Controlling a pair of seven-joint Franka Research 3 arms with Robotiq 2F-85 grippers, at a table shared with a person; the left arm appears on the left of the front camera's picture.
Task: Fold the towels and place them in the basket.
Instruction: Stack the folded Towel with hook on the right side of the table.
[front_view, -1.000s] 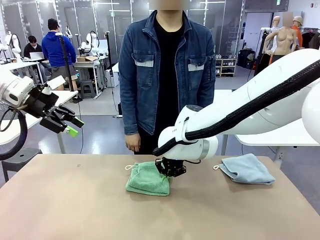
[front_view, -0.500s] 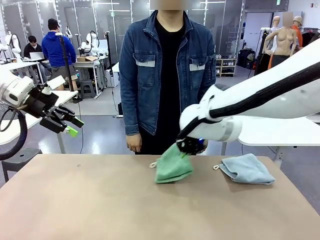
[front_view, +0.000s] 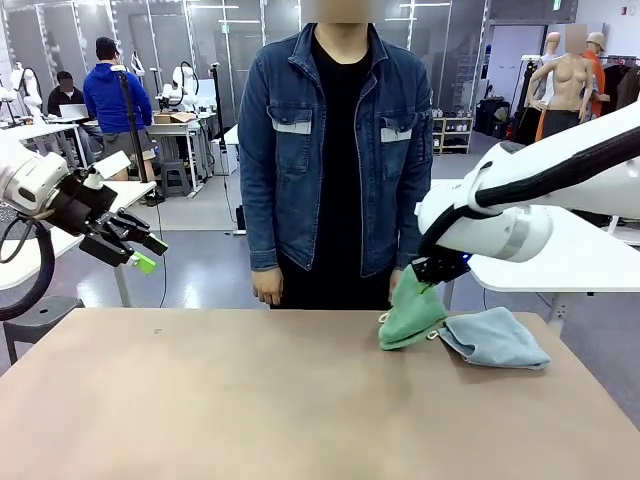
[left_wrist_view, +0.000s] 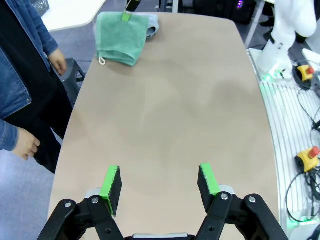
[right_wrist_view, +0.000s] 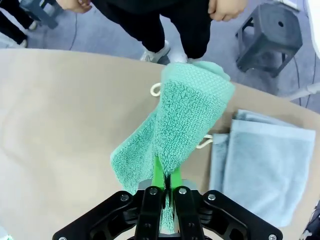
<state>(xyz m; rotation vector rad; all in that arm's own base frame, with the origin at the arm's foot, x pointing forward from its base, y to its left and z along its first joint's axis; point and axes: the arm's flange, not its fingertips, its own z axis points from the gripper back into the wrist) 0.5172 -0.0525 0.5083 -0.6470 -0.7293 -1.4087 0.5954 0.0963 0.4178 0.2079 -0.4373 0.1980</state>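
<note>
- Currently my right end effector (right_wrist_view: 165, 186) pinches the folded green towel (right_wrist_view: 180, 125), lifted off the desk (front_view: 250, 400).
- Just beside it lies the folded blue towel (front_view: 495, 337); I judge basketing remains.
- My left end effector (left_wrist_view: 160, 187) hangs spread, empty.

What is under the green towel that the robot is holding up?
Under the hanging green towel is bare table; its lower edge reaches the near edge of the folded blue towel. Whatever its folds cover stays hidden.

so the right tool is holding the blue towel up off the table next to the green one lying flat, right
Not quite: the colours are swapped. The right tool is shut on the green towel, hanging beside the blue towel, which lies flat on the table. The front view shows it.
</note>
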